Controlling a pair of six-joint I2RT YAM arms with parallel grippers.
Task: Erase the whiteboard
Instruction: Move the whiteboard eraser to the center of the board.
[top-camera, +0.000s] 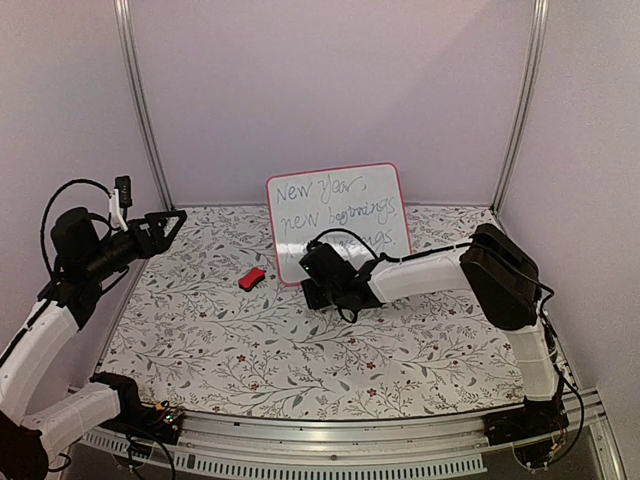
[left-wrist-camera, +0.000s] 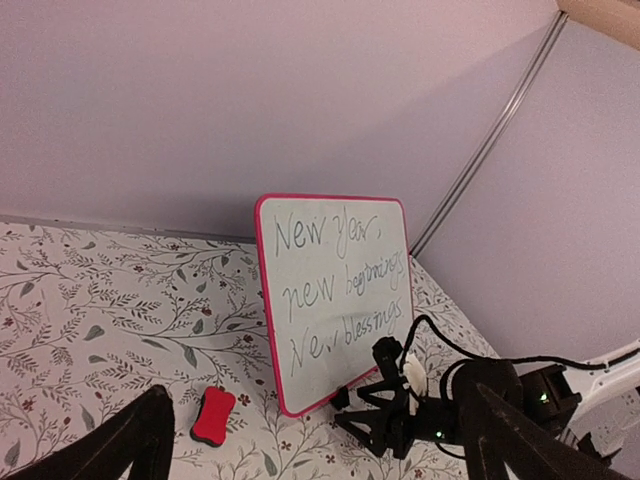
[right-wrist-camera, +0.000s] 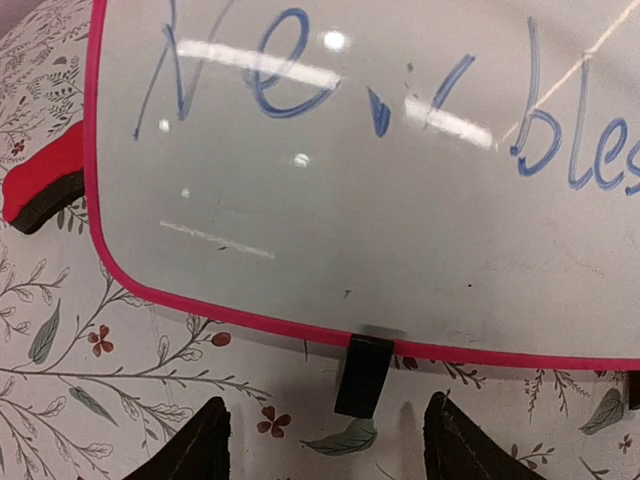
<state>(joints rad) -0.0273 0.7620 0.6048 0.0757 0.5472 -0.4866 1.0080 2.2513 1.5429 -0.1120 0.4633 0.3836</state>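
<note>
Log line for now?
whiteboard: upright, writing intact | eraser: loose beside it | right claw: open at bottom edge | left claw: open, raised

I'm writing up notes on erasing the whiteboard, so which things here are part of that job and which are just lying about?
For the job:
- whiteboard, writing on it
- red eraser, on the table left of the board
- right gripper, open at the board's bottom edge
- left gripper, open, far left

Just there:
- floral table cover
- metal corner posts
</note>
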